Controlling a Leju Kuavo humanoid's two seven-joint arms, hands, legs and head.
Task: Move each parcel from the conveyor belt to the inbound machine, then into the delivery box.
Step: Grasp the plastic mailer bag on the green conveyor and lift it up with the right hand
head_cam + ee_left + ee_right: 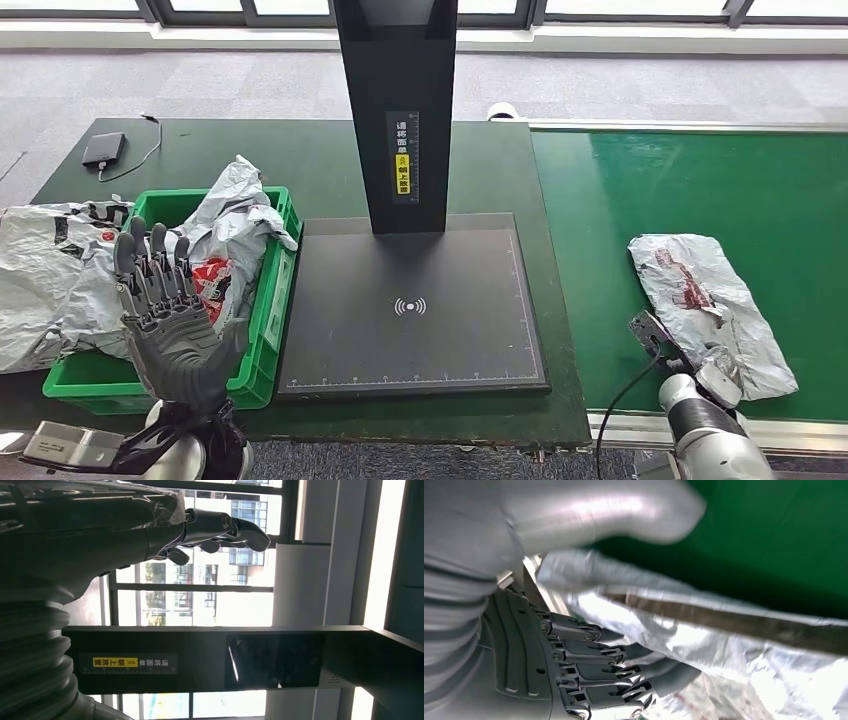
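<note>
Nearest the camera in the head view, the left robot hand point(165, 315) stands raised over the near edge of the counter point(330, 170), palm toward the camera, its fingers straight and slightly spread, holding nothing; in the left wrist view the same hand point(210, 530) shows its dark fingers extended against bright windows. On the other side, the right robot hand point(715, 375) reaches onto the near end of a crumpled silver parcel point(705, 305) lying on the green conveyor belt point(700, 200). In the right wrist view its dark fingers point(619, 672) curl under the edge of that parcel point(724, 645) and the thick grey thumb lies over the top, so the foil is pinched between them, though the picture is blurred. The parcel rests near the belt's close edge, well apart from the inbound machine point(410, 305), a flat black scanning plate with a white wireless mark at its centre and a black column point(395, 110) rising from its far side, bearing a yellow label. Just beside the plate's left edge sits the green delivery box point(262, 340), with a crumpled silver parcel already in it point(228, 235) reaching up over its rim. Another silver bag point(50, 280) lies on the counter touching the box's left side. A dark flat device with a cable point(103, 148) lies at the counter's far left corner.
</note>
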